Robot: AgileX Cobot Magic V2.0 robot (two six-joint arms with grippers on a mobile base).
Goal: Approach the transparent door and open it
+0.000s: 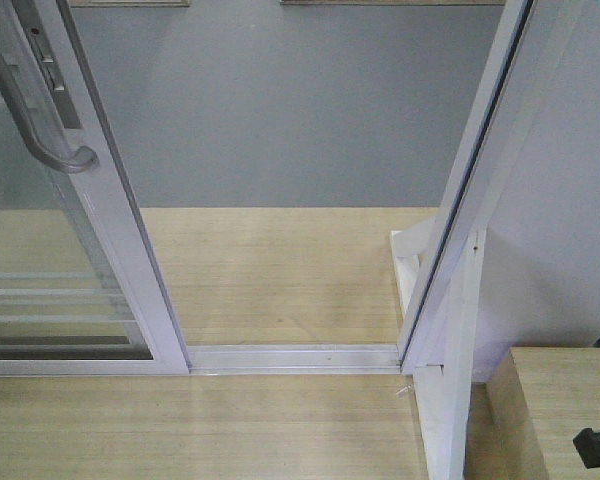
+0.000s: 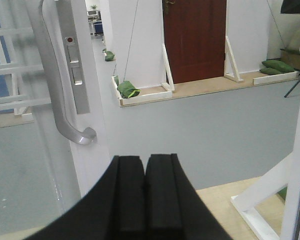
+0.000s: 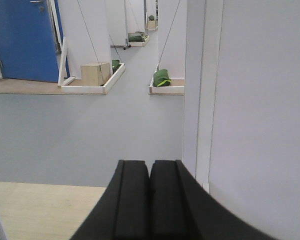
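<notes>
The transparent door point(image 1: 130, 262) stands at the left of the front view, its white stile slid aside from the right-hand frame so that a gap lies between them. Its curved grey handle point(image 1: 28, 118) hangs on that stile. In the left wrist view the handle point(image 2: 53, 82) and lock plate are up and to the left of my left gripper point(image 2: 145, 162), which is shut with nothing in it and apart from the door. My right gripper point(image 3: 150, 167) is also shut and empty, facing through the gap beside a white wall point(image 3: 260, 100).
A white floor track point(image 1: 290, 357) crosses the gap. The white jamb point(image 1: 470, 190) and a wooden box point(image 1: 560, 410) stand on the right. Beyond lie grey floor, a red door point(image 2: 195, 40), green sandbags point(image 2: 127, 90) and a blue door point(image 3: 22, 40).
</notes>
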